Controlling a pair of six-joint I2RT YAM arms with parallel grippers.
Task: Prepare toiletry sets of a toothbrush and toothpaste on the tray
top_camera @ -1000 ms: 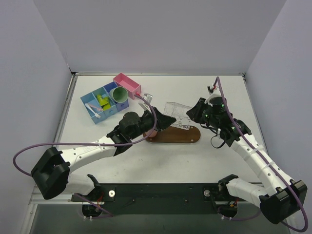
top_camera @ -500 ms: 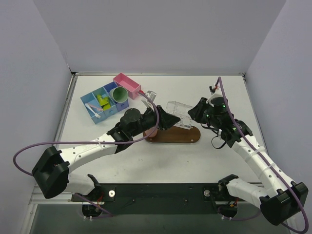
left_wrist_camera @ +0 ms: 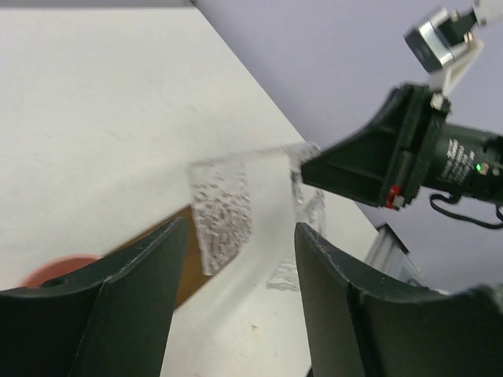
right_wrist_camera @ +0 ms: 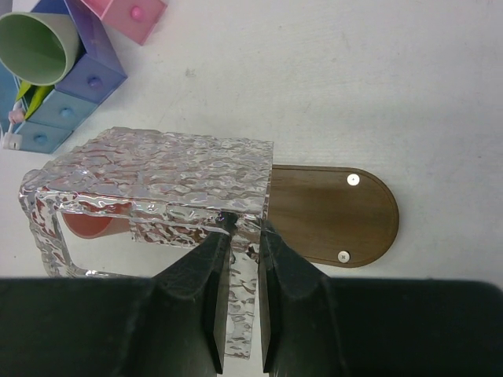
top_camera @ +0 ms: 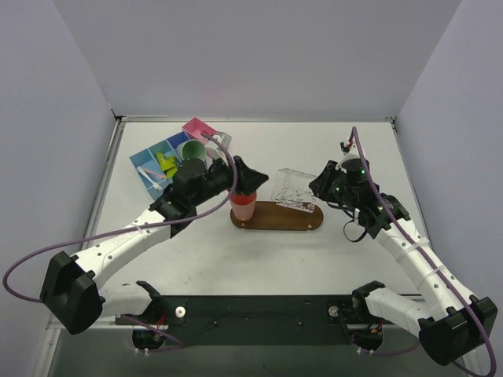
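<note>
Top external view: tray [top_camera: 283, 221] lies lengthwise left-right; left gripper [left_wrist_camera: 240, 229] spread, right gripper [right_wrist_camera: 244, 232] pinching clear box [right_wrist_camera: 181, 169], apparently its wall.

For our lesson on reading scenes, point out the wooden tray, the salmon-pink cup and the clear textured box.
wooden tray [right_wrist_camera: 330, 216], right wrist view, bare top near rounded end.
salmon-pink cup [top_camera: 243, 209], top external view, its side.
clear textured box [right_wrist_camera: 173, 177], right wrist view, its broad face.

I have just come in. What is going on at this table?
The left gripper hangs open just behind a salmon-pink cup standing on the left end of the brown tray. The right gripper pinches a wall of a clear textured holder by the tray's far edge. The yellow-green toothpaste tubes lie in the blue bin; no set is on the tray yet.
</note>
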